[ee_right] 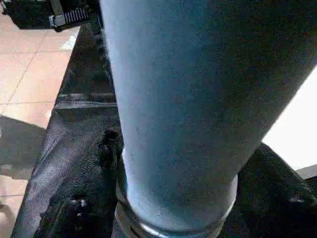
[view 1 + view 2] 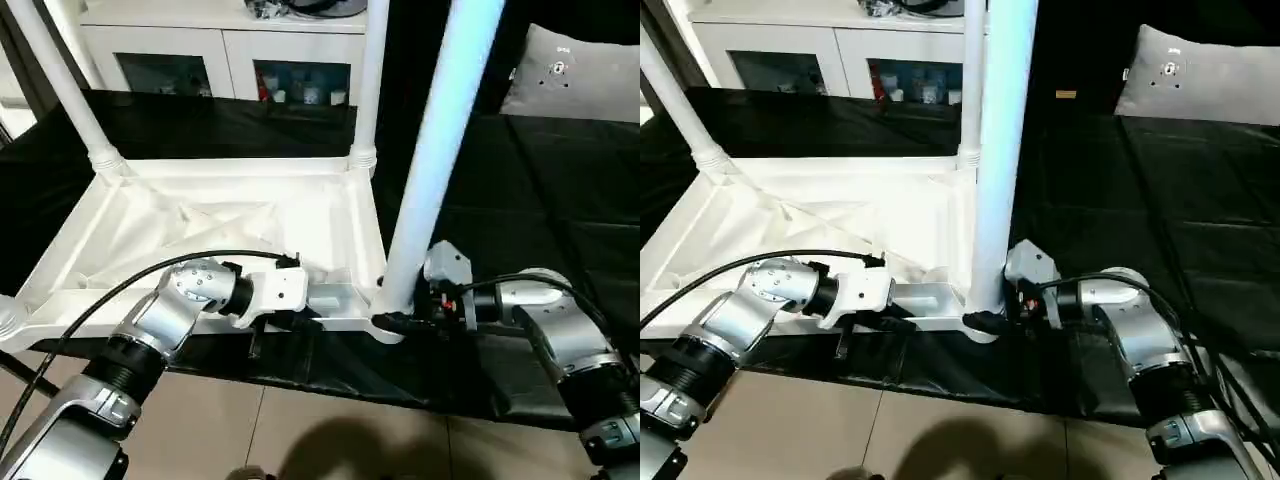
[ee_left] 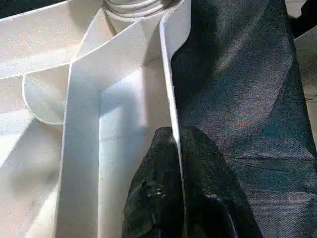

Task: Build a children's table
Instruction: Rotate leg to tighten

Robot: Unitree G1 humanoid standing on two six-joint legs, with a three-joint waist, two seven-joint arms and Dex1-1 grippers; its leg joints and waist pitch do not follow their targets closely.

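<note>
The white table top (image 2: 200, 215) lies upside down on a black cloth, ribbed side up. White legs stand in its far left socket (image 2: 60, 80) and far right socket (image 2: 370, 80). A third leg (image 2: 430, 150) rises from the near right corner socket. My left gripper (image 3: 173, 136) is shut on the top's thin near rim, one finger on each side of the wall. My right gripper (image 2: 395, 322) sits at the base of the near right leg (image 1: 173, 99). Its black fingers (image 1: 94, 163) lie against both sides of the tube just above the socket.
A white cabinet with glass doors (image 2: 220, 60) stands behind the table top. A grey cushion (image 2: 575, 70) lies at the back right on the black cloth (image 2: 540, 180). Tiled floor (image 2: 330, 430) runs along the near edge. A black cable (image 2: 120, 285) loops over my left forearm.
</note>
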